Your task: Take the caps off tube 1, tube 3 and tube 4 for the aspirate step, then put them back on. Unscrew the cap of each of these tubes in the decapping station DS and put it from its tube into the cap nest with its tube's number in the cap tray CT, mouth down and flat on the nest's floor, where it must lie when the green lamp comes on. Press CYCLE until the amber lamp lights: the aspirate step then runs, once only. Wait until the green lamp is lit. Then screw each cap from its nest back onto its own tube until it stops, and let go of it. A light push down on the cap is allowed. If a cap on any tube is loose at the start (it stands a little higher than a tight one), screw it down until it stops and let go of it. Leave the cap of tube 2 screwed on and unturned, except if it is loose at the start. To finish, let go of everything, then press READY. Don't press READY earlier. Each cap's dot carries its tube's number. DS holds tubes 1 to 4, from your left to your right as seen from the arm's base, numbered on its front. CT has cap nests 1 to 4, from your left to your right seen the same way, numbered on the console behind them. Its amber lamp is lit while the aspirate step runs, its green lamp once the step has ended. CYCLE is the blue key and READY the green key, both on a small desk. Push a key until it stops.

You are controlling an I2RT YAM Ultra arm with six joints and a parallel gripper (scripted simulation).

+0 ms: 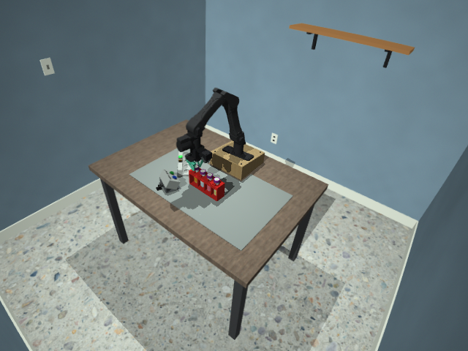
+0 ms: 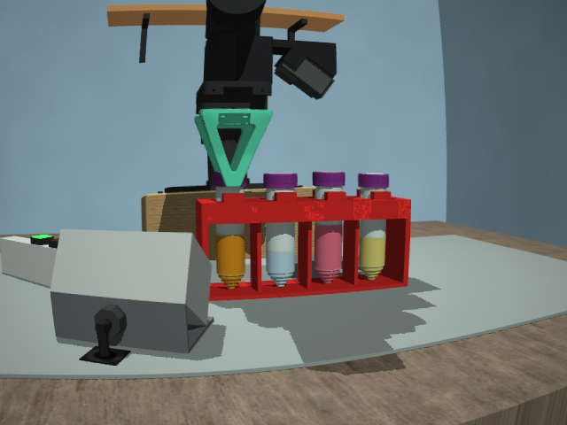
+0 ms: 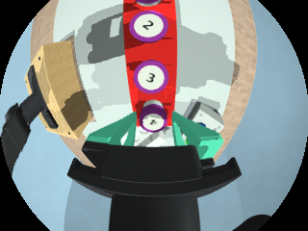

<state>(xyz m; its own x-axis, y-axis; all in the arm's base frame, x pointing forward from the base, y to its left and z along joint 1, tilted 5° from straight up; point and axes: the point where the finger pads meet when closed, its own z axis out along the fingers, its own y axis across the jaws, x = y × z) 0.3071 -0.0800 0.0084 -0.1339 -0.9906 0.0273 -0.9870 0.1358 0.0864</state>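
Observation:
The red decapping station (image 1: pixel 221 194) (image 2: pixel 398 211) (image 3: pixel 149 51) holds four tubes, each with a purple-rimmed cap on top. My gripper (image 1: pixel 195 166) (image 2: pixel 232 181) (image 3: pixel 154 115) is partly open, its fingertips on both sides of cap 4 (image 3: pixel 153 121). I cannot tell whether they touch it. Cap 3 (image 2: pixel 280 181) (image 3: pixel 151 77), cap 2 (image 2: pixel 328 179) (image 3: pixel 148 25) and cap 1 (image 2: pixel 373 180) sit on their tubes. Whether any stands slightly high is too small to tell. On the cap tray (image 1: pixel 180 168) (image 2: pixel 27 261) the green lamp (image 1: pixel 180 156) (image 2: pixel 42 236) is lit. Its nests are not clearly visible.
The grey desk (image 1: pixel 169 183) (image 2: pixel 123 265) stands close to the tube 4 end of the station, with the blue key (image 1: pixel 174 177) and the green key (image 1: pixel 171 172). The wooden base block (image 1: pixel 230 167) (image 3: pixel 58 91) is behind the station, on the arm's side.

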